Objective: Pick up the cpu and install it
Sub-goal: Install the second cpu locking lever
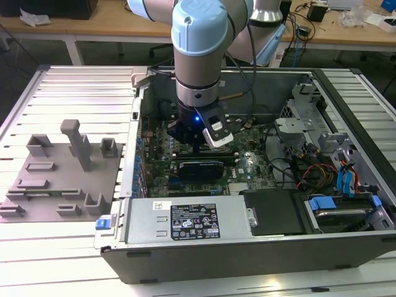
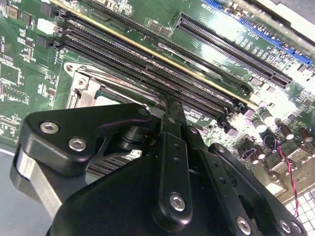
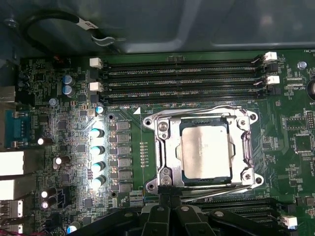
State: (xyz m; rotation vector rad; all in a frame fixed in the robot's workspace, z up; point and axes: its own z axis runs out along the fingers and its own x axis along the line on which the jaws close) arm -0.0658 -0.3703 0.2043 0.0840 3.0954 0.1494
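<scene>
Reaching straight down from above, pale blue arm (image 1: 201,37) standing near vertical, wrist pointing downward with a small blue light glowing at its base. Holding the black gripper (image 2: 170,110) low, fingers (image 3: 167,196) pressed together, tips meeting in both wrist views.

No print is clear enough to read out. In the exterior view, a large black label (image 1: 193,221) covered with small white print and marks sits on the grey power box (image 1: 142,224), with a smaller white sticker (image 1: 162,205) beside it. In the first wrist view, tiny white lettering (image 3: 129,106) is printed on the green board (image 3: 295,162) just by the socket, a white tag (image 3: 84,22) with dark characters wraps a black cable (image 3: 47,18), and the chip (image 3: 205,152) bears faint marks.
</scene>
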